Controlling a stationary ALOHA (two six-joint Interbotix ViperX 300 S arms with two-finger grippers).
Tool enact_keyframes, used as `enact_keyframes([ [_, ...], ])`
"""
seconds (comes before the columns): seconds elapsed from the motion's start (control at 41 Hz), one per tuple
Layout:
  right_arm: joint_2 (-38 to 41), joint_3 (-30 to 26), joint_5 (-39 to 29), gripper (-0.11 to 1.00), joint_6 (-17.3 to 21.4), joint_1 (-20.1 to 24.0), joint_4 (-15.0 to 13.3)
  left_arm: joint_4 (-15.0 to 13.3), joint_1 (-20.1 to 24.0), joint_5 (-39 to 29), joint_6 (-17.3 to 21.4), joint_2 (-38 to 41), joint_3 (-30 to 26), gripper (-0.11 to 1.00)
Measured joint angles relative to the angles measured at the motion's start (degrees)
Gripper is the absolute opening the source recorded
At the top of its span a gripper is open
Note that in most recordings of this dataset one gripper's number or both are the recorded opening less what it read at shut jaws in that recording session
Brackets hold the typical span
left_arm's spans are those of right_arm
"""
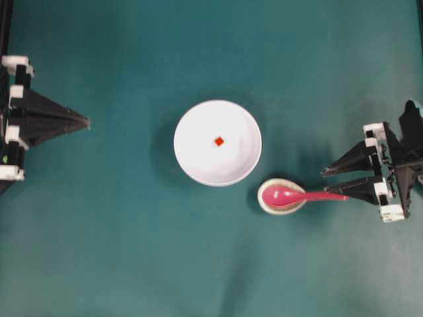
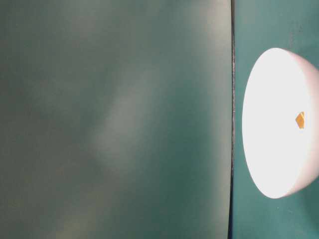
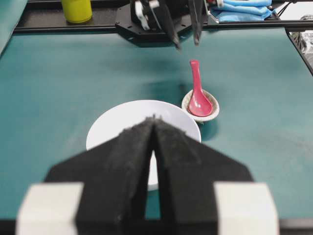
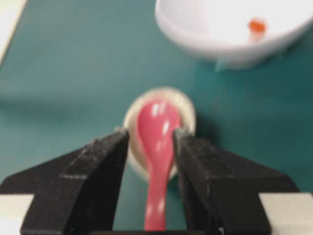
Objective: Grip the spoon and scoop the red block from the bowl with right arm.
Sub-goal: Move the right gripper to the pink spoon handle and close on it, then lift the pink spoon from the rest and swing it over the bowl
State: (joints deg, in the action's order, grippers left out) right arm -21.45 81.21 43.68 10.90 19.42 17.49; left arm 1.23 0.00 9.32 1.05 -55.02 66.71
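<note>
Overhead view first, working down from the biggest thing: the teal table [image 1: 132,264] carries the plain round white bowl [image 1: 217,142] near its middle, and the tiny red-orange cube, the red block [image 1: 219,140], lies loose on the bowl's floor close to centre. Just beside the bowl, on the side nearer the right arm, sits a small speckled cream teardrop spoon rest [image 1: 282,197] with the scoop of the glossy pink plastic spoon [image 1: 291,195] lying in it; the straight handle points away from the bowl toward the right gripper [image 1: 330,184].

That gripper's black fingers stand apart, and the right wrist view shows the handle running between them without a firm pinch yet, so my reading is that gripping the spoon is the step in hand. To do it well, the fingers should probably close on the handle's straight part, square to it, since the glossy plastic could slip or twist. Lifting clear of the rest before swinging over the bowl's rim would avoid dragging the little dish along.

The left gripper [image 1: 84,121] sits well apart at the far edge, fingers pressed together, holding nothing. A yellow container [image 3: 76,10] and blue cloth [image 3: 243,10] lie beyond the work area; nothing blocks the short path from rest to bowl.
</note>
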Motion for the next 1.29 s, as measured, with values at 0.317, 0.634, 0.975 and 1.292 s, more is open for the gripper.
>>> enact_keyframes([
  [0.317,12.39,1.58,9.49,0.46,0.0,6.24,4.13,0.0,0.0,0.0,0.0,0.09,0.0,0.0],
  [0.634,20.92,1.14,16.52,0.47,0.0,12.48,10.28,0.0,0.0,0.0,0.0,0.09,0.0,0.0],
  [0.975,22.68,1.05,18.46,0.45,0.0,13.54,11.6,0.09,0.0,-0.09,0.0,0.09,-0.09,0.0],
  [1.292,22.68,0.88,18.37,0.24,-1.14,13.54,11.6,0.09,0.0,-0.09,0.0,0.09,0.0,0.0],
])
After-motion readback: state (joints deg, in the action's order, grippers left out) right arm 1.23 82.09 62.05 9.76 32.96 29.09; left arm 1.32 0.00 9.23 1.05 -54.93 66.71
